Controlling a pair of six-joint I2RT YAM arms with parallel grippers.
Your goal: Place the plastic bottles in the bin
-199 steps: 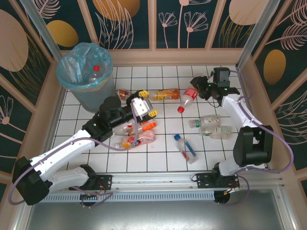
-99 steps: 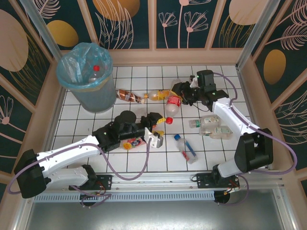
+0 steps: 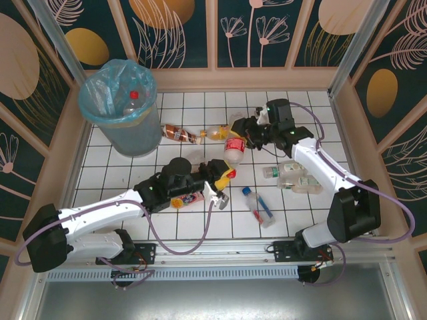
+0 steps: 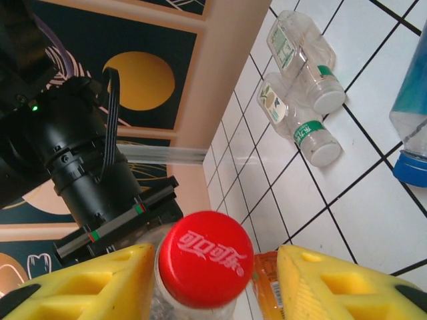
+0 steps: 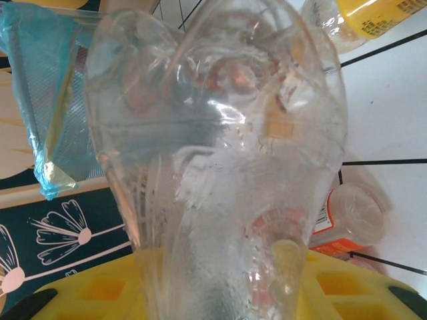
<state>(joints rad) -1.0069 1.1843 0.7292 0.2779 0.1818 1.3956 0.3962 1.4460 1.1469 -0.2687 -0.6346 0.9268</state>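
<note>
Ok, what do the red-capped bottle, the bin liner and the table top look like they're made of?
Bottle: clear thin plastic, glossy and dented; its red cap looks like smooth opaque moulded plastic. Bin liner: translucent blue plastic film, crinkled. Table top: white with dark grid lines, tile or print unclear.

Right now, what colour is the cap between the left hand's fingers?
Red cap, white lettering; best in the left wrist view.

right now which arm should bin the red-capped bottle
Left. The left fingers straddle the cap of the red-capped bottle, and the bin stands on that side; the right fingers hold it from the other side.
</note>
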